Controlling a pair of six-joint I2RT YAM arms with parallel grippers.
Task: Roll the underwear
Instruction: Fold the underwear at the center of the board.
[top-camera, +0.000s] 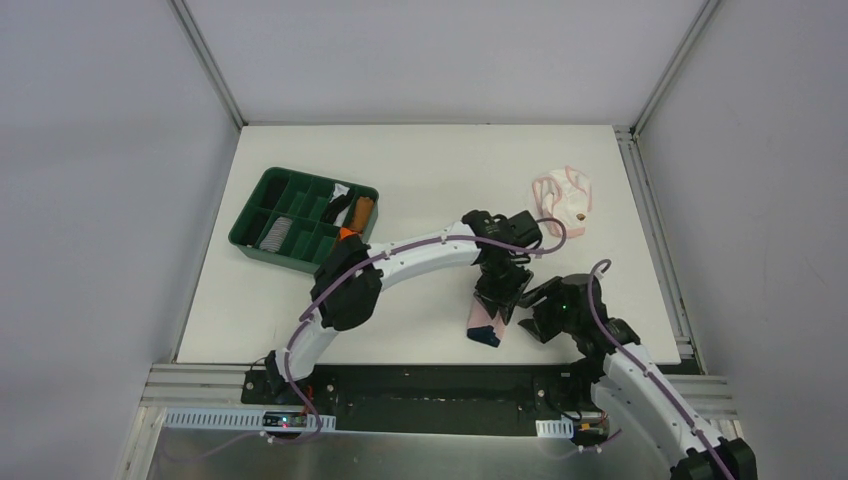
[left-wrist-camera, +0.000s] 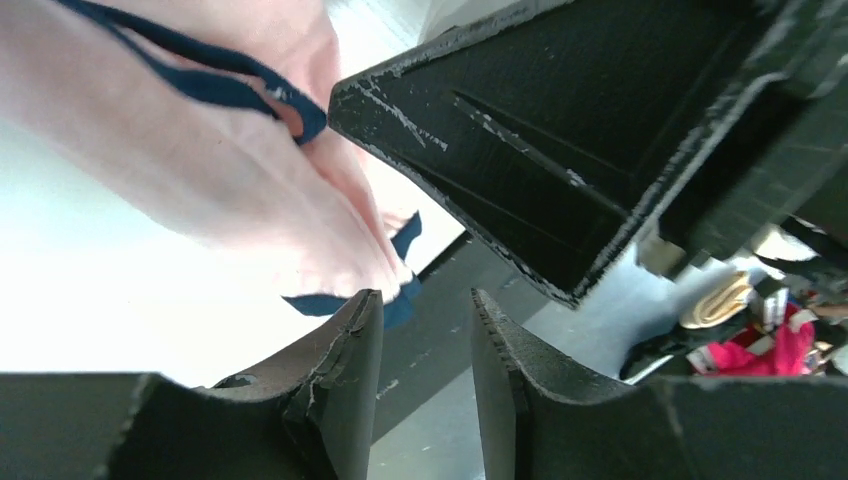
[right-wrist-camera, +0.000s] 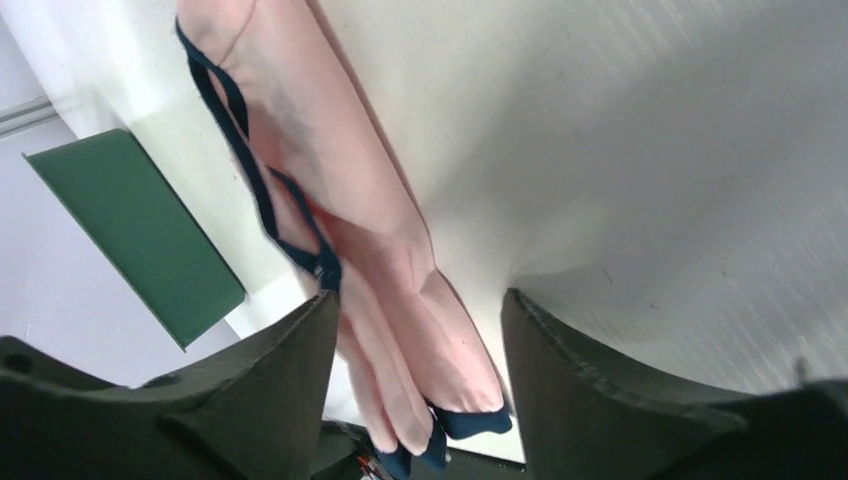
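The pink underwear with navy edging (top-camera: 484, 327) lies folded into a long strip near the table's front edge. It also shows in the left wrist view (left-wrist-camera: 200, 150) and in the right wrist view (right-wrist-camera: 370, 230). My left gripper (top-camera: 497, 298) is open and empty just over the strip's far end; in its own view (left-wrist-camera: 425, 295) the cloth's tip lies by the left fingertip. My right gripper (top-camera: 530, 308) is open beside the strip; in its own view (right-wrist-camera: 420, 300) the strip's near end lies between the fingers. The paler pink-white underwear (top-camera: 564, 196) lies crumpled at the back right.
A green compartment tray (top-camera: 262, 185) holding rolled cloths stands at the back left; its side shows in the right wrist view (right-wrist-camera: 140, 230). The table's front edge and a dark metal rail (top-camera: 420, 372) lie just in front of the strip. My two grippers are close together.
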